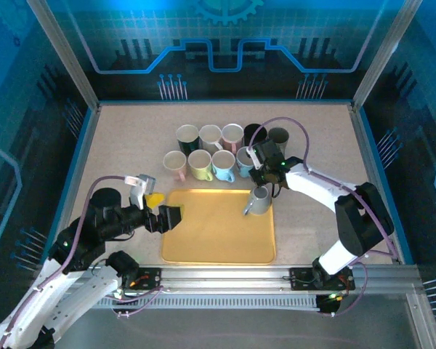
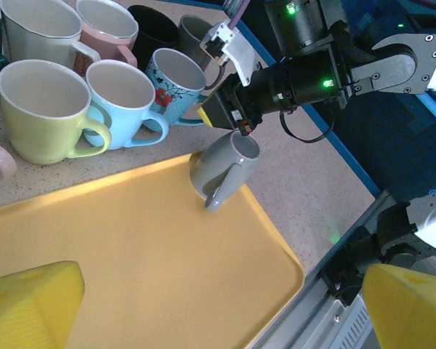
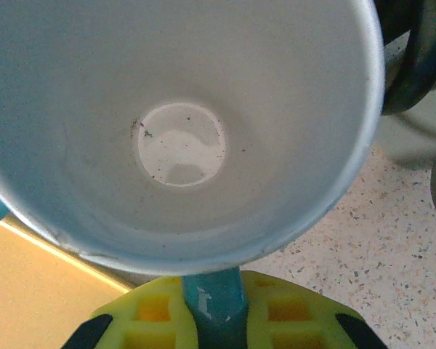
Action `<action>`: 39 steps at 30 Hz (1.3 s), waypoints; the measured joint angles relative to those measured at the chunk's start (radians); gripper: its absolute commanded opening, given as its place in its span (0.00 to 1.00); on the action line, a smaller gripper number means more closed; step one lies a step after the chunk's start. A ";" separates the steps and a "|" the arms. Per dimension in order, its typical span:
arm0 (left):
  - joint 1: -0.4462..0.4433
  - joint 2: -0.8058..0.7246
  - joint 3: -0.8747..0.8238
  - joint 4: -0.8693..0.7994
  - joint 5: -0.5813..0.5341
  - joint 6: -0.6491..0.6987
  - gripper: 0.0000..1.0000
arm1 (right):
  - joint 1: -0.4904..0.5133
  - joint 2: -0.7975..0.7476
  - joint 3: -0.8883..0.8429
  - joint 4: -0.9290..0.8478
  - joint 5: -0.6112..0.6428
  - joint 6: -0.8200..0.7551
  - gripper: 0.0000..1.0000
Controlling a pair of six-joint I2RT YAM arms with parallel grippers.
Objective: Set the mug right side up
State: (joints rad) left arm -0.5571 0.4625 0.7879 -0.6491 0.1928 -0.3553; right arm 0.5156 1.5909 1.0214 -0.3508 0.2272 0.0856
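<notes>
Right hand (image 2: 236,125) clamped on the handle of the blue flowered mug; the grey mug (image 2: 225,169) tilts mouth-up at the far right corner of the yellow tray (image 1: 218,243), close beside the upright mugs (image 1: 211,149) crowded on the tabletop (image 1: 131,145) behind. Left hand (image 1: 167,217) spread open over the tray's left edge, with most of the tray surface bare. Whether the grey mug's base touches the tray cannot be made out.

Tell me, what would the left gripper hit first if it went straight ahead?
Likely the grey mug at the far edge of the yellow tray, though the left gripper's height is unclear.
</notes>
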 measured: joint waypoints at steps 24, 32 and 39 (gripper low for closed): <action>0.004 0.000 0.000 0.003 0.007 0.018 0.99 | -0.013 -0.009 0.015 -0.007 -0.001 0.002 0.45; 0.005 0.026 0.000 0.003 0.007 0.018 0.99 | -0.013 -0.181 0.013 -0.076 0.013 0.060 0.51; 0.004 0.157 0.000 -0.001 -0.018 0.034 0.99 | 0.011 -0.417 0.005 -0.167 0.026 0.160 0.52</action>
State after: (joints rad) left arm -0.5529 0.6197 0.7879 -0.6498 0.1753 -0.3210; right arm 0.5262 1.1740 1.0267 -0.5175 0.2535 0.2459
